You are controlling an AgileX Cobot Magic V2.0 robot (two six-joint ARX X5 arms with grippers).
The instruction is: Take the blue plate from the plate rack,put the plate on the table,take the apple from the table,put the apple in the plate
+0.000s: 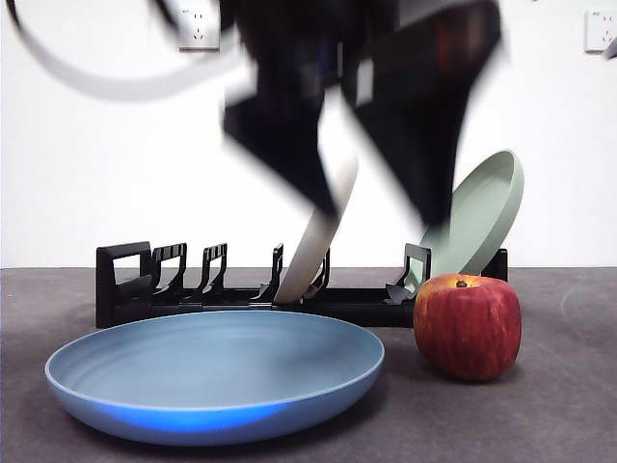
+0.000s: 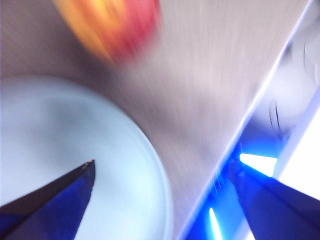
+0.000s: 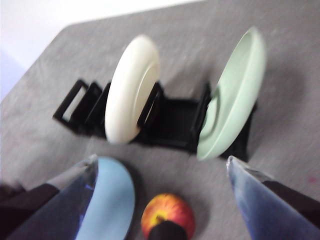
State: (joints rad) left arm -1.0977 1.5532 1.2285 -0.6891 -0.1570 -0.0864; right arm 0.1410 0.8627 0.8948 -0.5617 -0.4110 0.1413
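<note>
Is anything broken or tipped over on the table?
Nothing looks broken or spilled. The blue plate lies flat on the table, the apple stands upright beside it, and the cream-white plate and sage-green plate lean in the plate rack slots, as rack plates normally do.

Lab test bench — bare white wall (image 1: 96, 145), wall sockets (image 1: 198, 29); grey table (image 1: 559, 405)

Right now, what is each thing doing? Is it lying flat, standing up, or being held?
blue plate: lying flat on the table, empty.
apple: resting on the table beside the plate, not held.
cream-white plate: standing in the plate rack.
sage-green plate: leaning in the rack.
left gripper: open, empty.
right gripper: open, above the apple.
</note>
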